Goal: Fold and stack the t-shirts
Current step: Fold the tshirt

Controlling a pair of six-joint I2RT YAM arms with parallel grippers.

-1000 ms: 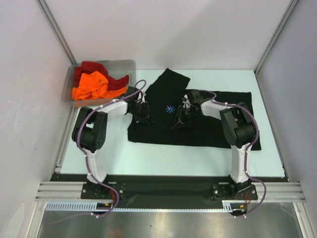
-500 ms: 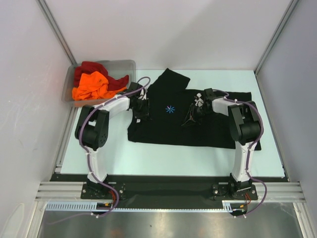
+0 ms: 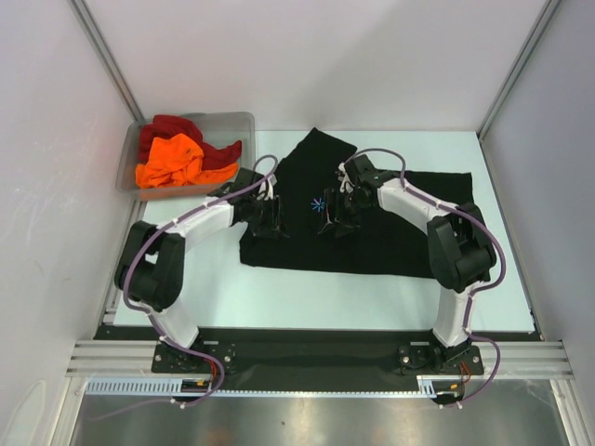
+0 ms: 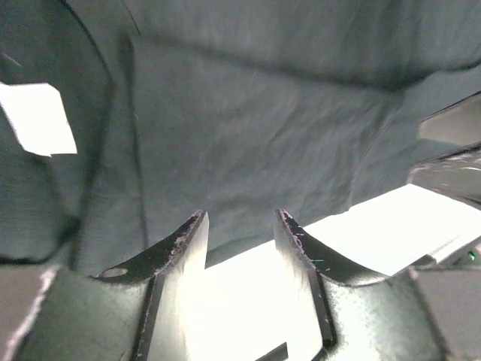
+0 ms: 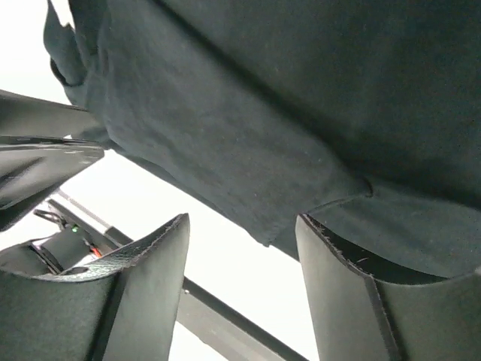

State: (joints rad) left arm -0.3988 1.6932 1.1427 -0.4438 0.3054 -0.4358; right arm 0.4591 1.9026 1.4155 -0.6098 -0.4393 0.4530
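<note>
The black t-shirt (image 3: 381, 243) lies spread flat on the pale desk (image 3: 307, 299), at its middle and toward the right. It is matte and dark, with shallow creases, and a small light-blue starburst mark (image 3: 319, 205) sits left of its centre. Its long axis runs left to right, with the near hem almost straight along the desk's near side. At the far left of the cloth, one angled part juts out toward the far wall. I cannot tell which way the collar faces.

The bright orange t-shirt (image 3: 172, 160) is bunched in the clear grey bin (image 3: 234, 119) at the far left corner. The dark red t-shirt (image 3: 170, 124) is crumpled behind and beside it, and neither has a readable direction.

The left tool (image 3: 270, 219) is low over the left edge of the black shirt. In the left wrist view its fingers (image 4: 179, 242) stand partly parted, with bright desk between them and cloth just past the tips, and nothing is gripped. The right tool (image 3: 333, 217) is just right of the starburst. Its fingers (image 5: 150, 259) are spread wider and grip nothing, with the shirt's hem lying beyond the gap.
</note>
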